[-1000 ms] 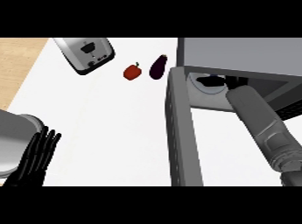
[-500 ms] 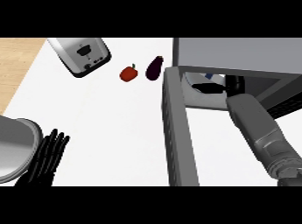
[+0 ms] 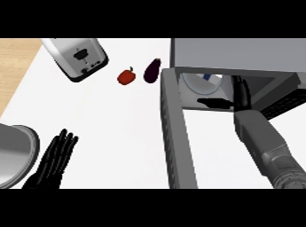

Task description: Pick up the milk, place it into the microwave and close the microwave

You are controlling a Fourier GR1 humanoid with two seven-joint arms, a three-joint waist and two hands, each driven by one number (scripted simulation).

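The milk (image 3: 206, 77), a small white carton with blue on it, stands inside the open microwave (image 3: 247, 55) on its white round plate (image 3: 198, 85). My right hand (image 3: 241, 94) is at the microwave's mouth, just right of the milk and apart from it. Its fingers are straight and its thumb sticks out to the left, so it is open and holds nothing. The microwave door (image 3: 176, 133) hangs open toward me as a long grey panel left of my right forearm. At the lower left my left hand (image 3: 56, 158) rests open on the white counter (image 3: 109, 124).
A silver toaster (image 3: 78, 57) lies at the back left. A red pepper (image 3: 126, 76) and a dark eggplant (image 3: 152, 70) sit just left of the microwave. A large steel pot (image 3: 5, 155) stands at the left edge, beside my left hand.
My right hand has drawn back out of the microwave toward its right side, leaving the milk standing inside. The left hand has moved a little to the right, away from the pot.
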